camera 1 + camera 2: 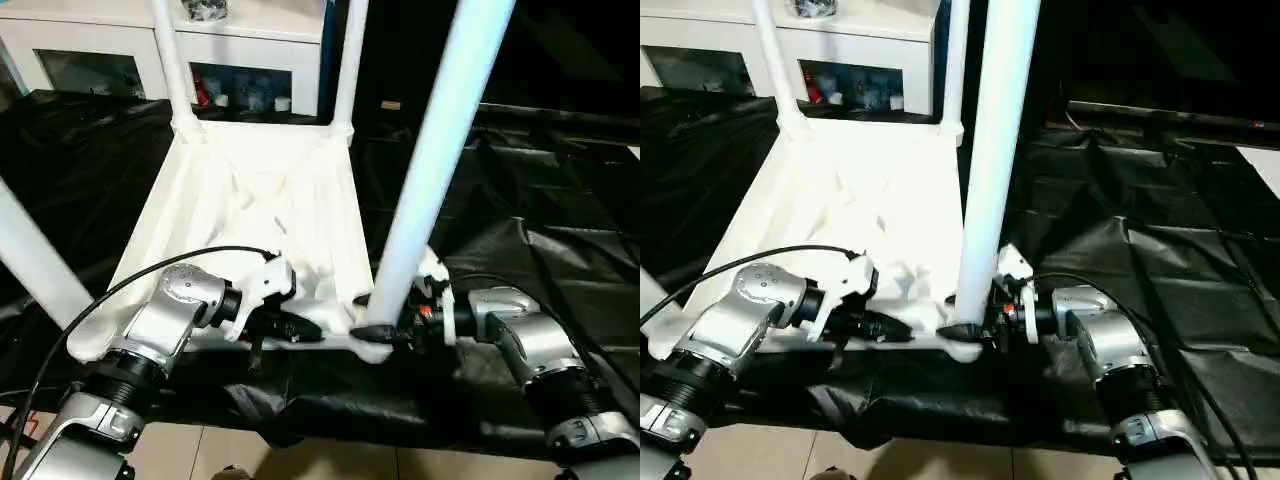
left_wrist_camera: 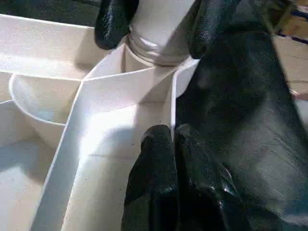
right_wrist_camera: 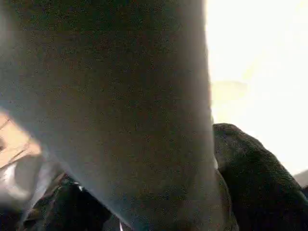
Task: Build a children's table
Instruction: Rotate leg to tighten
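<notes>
At the near right socket (image 2: 154,53) the right gripper (image 1: 385,330) grasps the leg (image 1: 430,170); left gripper (image 2: 166,159), clenched, steadies the top (image 1: 260,200); keep the leg upright while seating.

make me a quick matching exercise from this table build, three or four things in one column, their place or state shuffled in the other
Things:
1. left gripper
2. right gripper
3. white tubular plastic leg nearest the robot's right arm
4. white cabinet with glass doors

Places or states:
A. fingers either side of the leg's base
B. behind the upturned white plastic tabletop
C. shut, at the tabletop's near rim
D. upright in a near corner socket

Pairs: 1-C, 2-A, 3-D, 4-B
</notes>
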{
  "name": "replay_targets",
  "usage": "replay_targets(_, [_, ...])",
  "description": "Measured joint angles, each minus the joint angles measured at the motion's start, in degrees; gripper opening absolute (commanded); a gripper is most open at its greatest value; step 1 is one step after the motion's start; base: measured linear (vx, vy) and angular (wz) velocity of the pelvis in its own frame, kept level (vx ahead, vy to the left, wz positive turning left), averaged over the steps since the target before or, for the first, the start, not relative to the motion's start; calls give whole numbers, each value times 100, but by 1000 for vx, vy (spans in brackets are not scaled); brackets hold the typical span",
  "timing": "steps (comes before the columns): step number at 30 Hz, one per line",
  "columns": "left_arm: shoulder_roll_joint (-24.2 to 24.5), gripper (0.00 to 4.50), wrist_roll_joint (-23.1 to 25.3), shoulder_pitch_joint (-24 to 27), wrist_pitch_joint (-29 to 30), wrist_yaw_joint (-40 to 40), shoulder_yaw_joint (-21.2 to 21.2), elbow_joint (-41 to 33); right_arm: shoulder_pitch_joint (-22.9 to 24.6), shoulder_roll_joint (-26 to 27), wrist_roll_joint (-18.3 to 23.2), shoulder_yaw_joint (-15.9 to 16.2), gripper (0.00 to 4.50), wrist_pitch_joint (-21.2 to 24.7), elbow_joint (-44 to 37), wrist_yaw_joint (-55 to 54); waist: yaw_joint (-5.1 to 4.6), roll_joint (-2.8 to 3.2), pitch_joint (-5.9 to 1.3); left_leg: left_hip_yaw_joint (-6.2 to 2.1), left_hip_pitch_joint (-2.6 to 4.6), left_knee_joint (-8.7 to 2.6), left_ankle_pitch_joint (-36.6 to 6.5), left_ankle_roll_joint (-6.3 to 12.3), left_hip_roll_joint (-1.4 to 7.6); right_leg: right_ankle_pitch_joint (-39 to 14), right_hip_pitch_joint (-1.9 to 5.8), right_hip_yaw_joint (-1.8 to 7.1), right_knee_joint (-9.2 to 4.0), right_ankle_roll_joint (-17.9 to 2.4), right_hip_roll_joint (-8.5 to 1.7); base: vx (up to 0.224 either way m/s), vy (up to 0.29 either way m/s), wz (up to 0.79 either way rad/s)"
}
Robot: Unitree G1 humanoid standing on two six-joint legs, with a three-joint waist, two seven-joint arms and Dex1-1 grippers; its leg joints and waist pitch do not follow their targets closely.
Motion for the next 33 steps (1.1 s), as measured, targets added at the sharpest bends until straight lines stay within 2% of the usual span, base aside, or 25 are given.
replay_targets(2, [-48, 0, 53, 2, 31, 272, 61, 4, -21, 197, -59, -145, 276, -162, 146, -479, -41, -3, 1, -2, 2, -2, 0, 0, 0, -5, 0, 0, 0, 17, 0, 0, 0, 0])
replay_targets(5, [-175, 0, 187, 4, 91, 723, 151, 5, -130, 485, -100, -321, 267, -364, 470, -1328, -165, -9, 7, -5, -5, 0, 5, -8, -1, -8, -3, -1, -1, 36, 1, 0, 0, 0])
replay_targets(9, [-484, 0, 355, 22, 159, 1600, 280, 25, -560, 936, -235, -592, 262, -558, 1126, -2715, -372, -20, 11, -14, 4, -3, 5, -9, -2, -7, -8, -6, -3, 36, 3, 0, 0, 0])
replay_targets(11, [-688, 0, 439, 22, 201, 1993, 349, 49, -732, 1159, -309, -735, 259, -657, 1376, -3419, -423, -22, 10, -16, 10, -4, 4, -10, -3, -6, -10, -6, -1, 37, 5, 0, 0, 0])
replay_targets(15, [-917, 0, 491, 25, 350, 2502, 394, 17, -923, 1492, -412, -854, 258, -934, 1746, -4423, -431, -35, -1, -19, 26, -7, 4, -11, -3, -6, -8, -8, -2, 36, 8, 0, 0, 0])
replay_targets(17, [-947, 0, 503, 37, 405, 2570, 394, -26, -928, 1543, -448, -854, 258, -1061, 1805, -4557, -424, -38, -3, -17, 30, -7, 4, -11, -3, -6, -4, -4, -4, 36, 7, 0, 0, 0])
replay_targets(19, [-947, 0, 507, 44, 413, 2575, 394, -37, -929, 1553, -458, -854, 323, -1186, 1847, -4533, -419, -40, -5, -14, 36, -7, 4, -11, -5, -6, 0, 1, -7, 35, 7, 0, 0, 0])
replay_targets(21, [-954, 0, 513, 43, 412, 2574, 373, -58, -935, 1552, -517, -854, 323, -1290, 1951, -4475, -408, -39, -5, -13, 35, -8, 4, -10, -5, -5, -2, 1, -8, 35, 7, 0, 0, 0])
replay_targets(23, [-953, 0, 514, 42, 410, 2559, 372, -63, -934, 1515, -582, -832, 350, -1370, 1992, -4363, -400, -38, -4, -13, 31, -9, 4, -10, -5, 0, -4, 0, -8, 25, 6, 0, 0, 0])
replay_targets(25, [-938, 0, 514, 42, 398, 2506, 365, -70, -931, 1437, -620, -789, 368, -1422, 1995, -4138, -392, -37, -3, -13, 30, -13, 4, -10, -5, 7, -4, 0, -9, 14, 6, 0, 0, 0])
replay_targets(28, [-824, 0, 484, 42, 382, 2243, 333, -113, -863, 1238, -580, -680, 368, -1484, 1929, -3506, -381, -36, -3, -14, 19, -16, 3, -10, -5, 6, -7, -4, -13, 15, 6, 0, 0, 0])
replay_targets(32, [-524, 0, 360, 39, 375, 1596, 163, -251, -622, 786, -427, -504, 368, -1316, 1523, -2204, -321, -35, -2, -13, -1, -17, 0, -5, -2, 6, -8, -12, -37, 14, 6, 0, 0, 0])
replay_targets(33, [-463, 0, 317, 38, 360, 1417, 131, -254, -549, 646, -372, -428, 368, -1236, 1386, -1847, -281, -35, -2, -13, 3, -15, 0, -4, -2, 6, -6, -13, -38, 13, 5, 0, 0, 0])
